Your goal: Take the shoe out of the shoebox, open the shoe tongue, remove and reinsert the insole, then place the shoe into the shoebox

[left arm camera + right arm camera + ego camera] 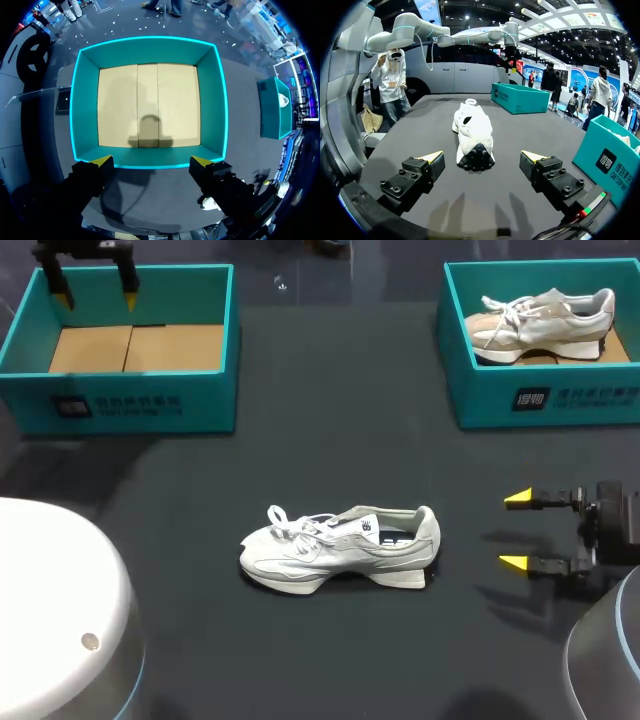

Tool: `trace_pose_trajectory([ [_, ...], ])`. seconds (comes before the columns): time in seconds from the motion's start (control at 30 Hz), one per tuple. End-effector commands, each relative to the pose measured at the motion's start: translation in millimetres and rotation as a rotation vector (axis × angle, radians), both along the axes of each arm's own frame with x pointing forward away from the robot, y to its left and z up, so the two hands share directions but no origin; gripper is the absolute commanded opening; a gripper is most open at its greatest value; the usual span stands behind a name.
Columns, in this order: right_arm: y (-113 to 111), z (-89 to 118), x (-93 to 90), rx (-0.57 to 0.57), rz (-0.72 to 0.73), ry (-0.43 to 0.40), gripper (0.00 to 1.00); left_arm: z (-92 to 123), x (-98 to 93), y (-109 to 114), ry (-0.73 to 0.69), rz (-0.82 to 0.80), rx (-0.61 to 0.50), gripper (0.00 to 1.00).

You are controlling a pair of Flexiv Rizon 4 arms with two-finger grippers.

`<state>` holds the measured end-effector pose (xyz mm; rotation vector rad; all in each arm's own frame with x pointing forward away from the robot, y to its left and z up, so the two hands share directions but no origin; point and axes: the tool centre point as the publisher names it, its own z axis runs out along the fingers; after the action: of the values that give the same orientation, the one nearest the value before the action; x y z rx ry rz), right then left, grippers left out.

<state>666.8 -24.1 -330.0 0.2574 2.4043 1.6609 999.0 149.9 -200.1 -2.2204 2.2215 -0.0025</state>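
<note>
An exhibition hall, with a car [457, 70] and lit booths [580, 76].

The table [330, 400] looks matt and smooth, the left shoebox [205, 390] matt cardboard, the shoe [335, 552] soft pale cloth.

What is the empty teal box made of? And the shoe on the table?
The empty shoebox looks like cardboard: matte teal walls, plain brown flaps with a seam as floor. The shoe seems pale fabric, maybe suede-like panels, with white laces and a thick, probably foam, sole.
</note>
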Motion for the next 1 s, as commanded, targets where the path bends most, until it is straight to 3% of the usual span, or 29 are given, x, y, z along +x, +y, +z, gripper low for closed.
trace_pose_trajectory([
  [0.03,-2.8,-11.4,6.9,0.014,0.035,-0.013,1.0,0.2,0.3,0.1,0.001,0.0,0.0,1.0],
  [0.3,-6.0,-21.6,7.1,0.005,0.053,-0.035,1.0,0.2,0.3,0.1,0.001,0.0,0.0,1.0],
  [0.67,-12.2,-29.3,12.6,0.012,0.016,0.006,1.0,0.2,0.3,0.1,0.001,0.0,0.0,1.0],
  [1.0,-3.7,-37.0,15.6,0.024,-0.024,0.059,1.0,0.2,0.3,0.1,0.001,0.0,0.0,1.0],
])
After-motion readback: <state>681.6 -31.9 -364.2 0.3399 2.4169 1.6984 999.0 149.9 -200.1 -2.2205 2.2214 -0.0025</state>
